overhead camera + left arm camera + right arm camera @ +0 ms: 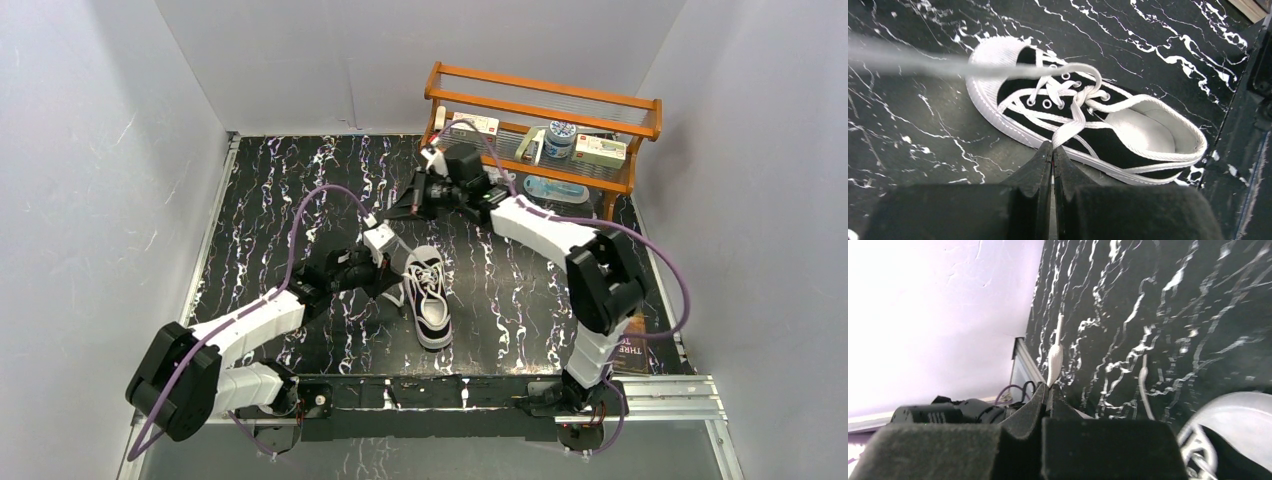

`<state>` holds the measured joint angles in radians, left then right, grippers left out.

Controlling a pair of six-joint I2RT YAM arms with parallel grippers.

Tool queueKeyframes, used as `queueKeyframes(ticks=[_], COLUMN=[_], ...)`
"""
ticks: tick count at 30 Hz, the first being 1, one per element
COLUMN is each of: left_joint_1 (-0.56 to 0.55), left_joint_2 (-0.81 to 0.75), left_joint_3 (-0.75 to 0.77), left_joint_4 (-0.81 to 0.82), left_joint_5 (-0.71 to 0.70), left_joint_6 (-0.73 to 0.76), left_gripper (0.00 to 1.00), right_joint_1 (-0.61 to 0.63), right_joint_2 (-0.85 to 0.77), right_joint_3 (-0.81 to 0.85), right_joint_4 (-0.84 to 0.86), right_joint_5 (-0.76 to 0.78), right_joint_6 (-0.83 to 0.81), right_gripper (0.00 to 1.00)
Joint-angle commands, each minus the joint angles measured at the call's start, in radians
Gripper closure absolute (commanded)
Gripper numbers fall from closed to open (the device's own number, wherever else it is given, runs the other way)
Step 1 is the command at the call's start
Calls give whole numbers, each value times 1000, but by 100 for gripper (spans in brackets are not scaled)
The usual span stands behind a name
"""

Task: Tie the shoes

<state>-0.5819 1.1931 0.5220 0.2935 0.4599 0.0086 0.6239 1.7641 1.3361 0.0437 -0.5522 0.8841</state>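
Note:
The black sneaker [432,300] with white sole and toe cap lies on the black marbled table, toe toward the far side. In the left wrist view the shoe [1108,142] has its laces crossed over the tongue. My left gripper [1052,146] is shut on one white lace [1068,129] just beside the shoe's side; in the top view the left gripper [396,287] is at the shoe's left. My right gripper [1048,388] is shut on the other lace end [1054,356], held away beyond the toe [398,211]. That lace crosses the left wrist view as a blurred band [913,62].
A wooden rack [545,105] with boxes and a can stands at the back right, close behind the right arm. White walls close in the table on three sides. A flat printed card [627,354] lies at the table's right front.

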Motion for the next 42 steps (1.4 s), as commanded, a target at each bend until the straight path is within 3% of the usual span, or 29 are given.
queueKeyframes(ticks=[1,7,13,15,19,23,27,31,34,36,42], left_joint_1=[-4,-4,-4,-6,-6,-6,-6,-6,-4,-4,-2], left_joint_2=[-75,-131,-124,-119,-105,-96,-101,-109,-93,-61,45], left_joint_3=[-30,-87,-156,-169,-172,-165,-159,-138,-94,-74,30], left_joint_4=[100,155,241,263,271,271,251,217,156,151,59], left_joint_5=[6,61,111,119,136,148,149,119,56,31,100], left_joint_6=[144,222,220,214,211,188,141,82,7,-70,-158], left_gripper=[100,100,100,100,100,100,100,100,100,100,100], right_joint_1=[84,175,205,214,219,205,154,93,51,35,40], right_joint_2=[84,191,344,365,382,403,422,387,265,144,-222], right_joint_3=[79,140,330,340,323,437,564,592,501,341,-54], right_joint_4=[72,-120,-500,-557,-603,-700,-794,-866,-842,-750,-562], right_joint_5=[4,-24,-162,-187,-255,-264,-274,-282,-260,-217,-21], right_joint_6=[178,230,-37,-114,-176,-250,-285,-344,-420,-477,-719], right_gripper=[100,100,100,100,83,63,50,41,38,38,34])
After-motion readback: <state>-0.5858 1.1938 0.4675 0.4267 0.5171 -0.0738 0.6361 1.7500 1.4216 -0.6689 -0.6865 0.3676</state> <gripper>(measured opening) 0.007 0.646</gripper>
